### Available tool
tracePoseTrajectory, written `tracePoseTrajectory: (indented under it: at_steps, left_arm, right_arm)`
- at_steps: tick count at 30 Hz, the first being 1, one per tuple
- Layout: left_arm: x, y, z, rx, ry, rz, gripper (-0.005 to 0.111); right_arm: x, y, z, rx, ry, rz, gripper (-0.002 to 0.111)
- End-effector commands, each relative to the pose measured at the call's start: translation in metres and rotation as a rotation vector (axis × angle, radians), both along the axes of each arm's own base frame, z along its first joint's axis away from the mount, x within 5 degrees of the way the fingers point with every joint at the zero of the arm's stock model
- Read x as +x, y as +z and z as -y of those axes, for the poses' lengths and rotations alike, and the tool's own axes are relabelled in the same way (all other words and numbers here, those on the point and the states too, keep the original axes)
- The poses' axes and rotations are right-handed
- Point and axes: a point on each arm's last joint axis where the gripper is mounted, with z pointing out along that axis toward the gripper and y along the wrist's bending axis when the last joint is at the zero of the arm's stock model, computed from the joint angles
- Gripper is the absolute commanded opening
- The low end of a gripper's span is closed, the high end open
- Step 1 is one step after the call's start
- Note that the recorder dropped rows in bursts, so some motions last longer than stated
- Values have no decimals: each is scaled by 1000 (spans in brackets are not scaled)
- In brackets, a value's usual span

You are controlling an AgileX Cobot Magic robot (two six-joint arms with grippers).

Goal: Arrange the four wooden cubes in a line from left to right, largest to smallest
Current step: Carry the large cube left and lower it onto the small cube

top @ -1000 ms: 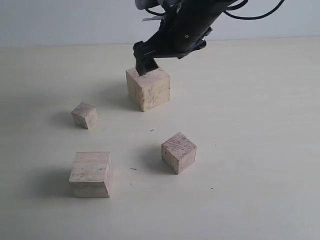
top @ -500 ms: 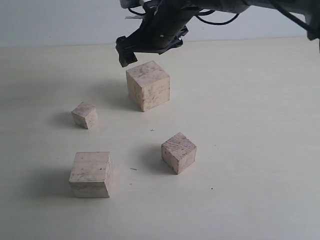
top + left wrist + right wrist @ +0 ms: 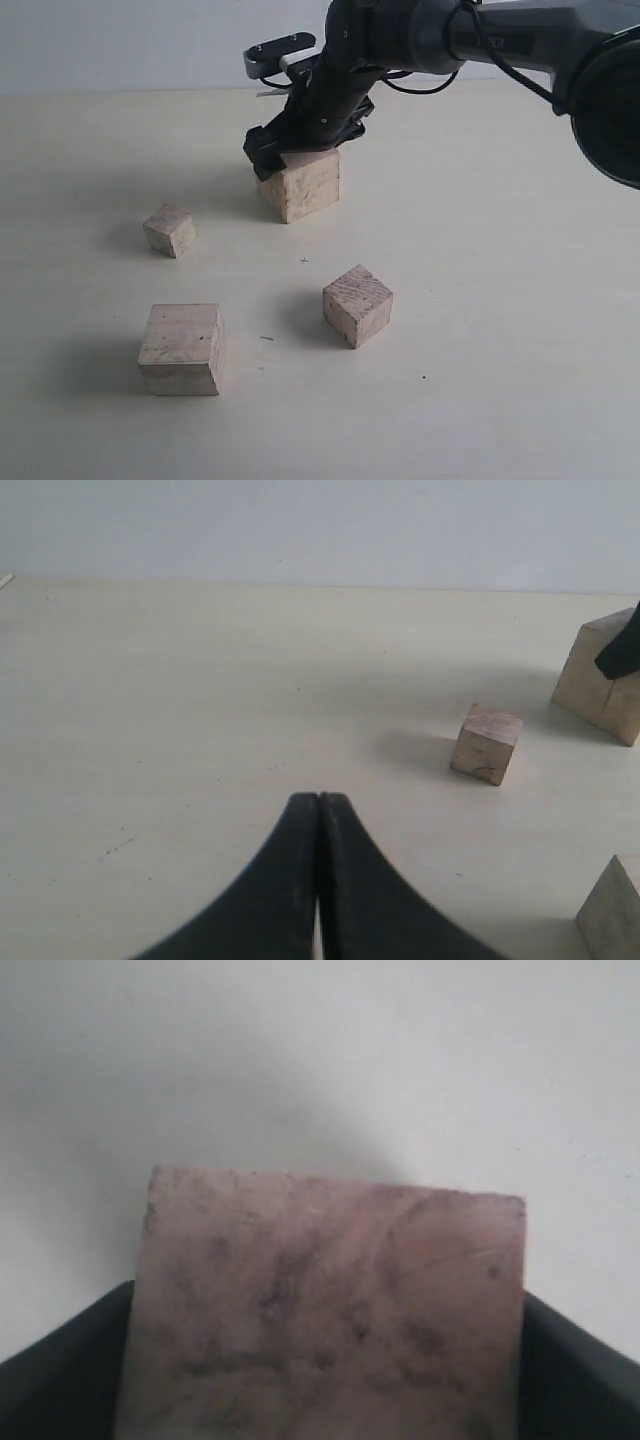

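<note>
Here the largest cube (image 3: 305,190) sits inside the right claw (image 3: 300,152).

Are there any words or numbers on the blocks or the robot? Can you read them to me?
No text can be read in any view.
On the largest cube, second cube, third cube and smallest cube: only grain and dark smudges, no letters.
On the robot arm: any lettering is too blurred to read.
On the table: one tiny cross-shaped mark, not a letter.
</note>
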Motion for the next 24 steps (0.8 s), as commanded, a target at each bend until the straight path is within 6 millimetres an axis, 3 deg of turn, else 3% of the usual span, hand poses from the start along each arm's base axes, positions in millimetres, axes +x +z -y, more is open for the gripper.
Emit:
tracePoseTrajectory:
  at_steps: [1,4,5,10,13,19,24]
  left_arm:
    - [0,1,0,2,-3,15,0]
    - [0,1,0,2,-3,15,0]
    - [0,1,0,2,-3,15,0]
    - [0,1,0,2,-3,15,0]
    - [0,1,0,2,-3,15,0]
    - [0,1,0,2,-3,15,0]
    - [0,1,0,2,-3,15,0]
  right_arm:
    - [2,12,-2,0,11,16,48]
    - [2,20,-3,-13,22,-6,5]
    - [2,24,-3,-13,24,-7,1]
    - [1,52,-13,88,36,-38,0]
    - [-6,73,-27,224,130,-64,0]
    - [-41,103,-70,438,381,-24,0]
    - [-72,104,-101,472,467,-9,0]
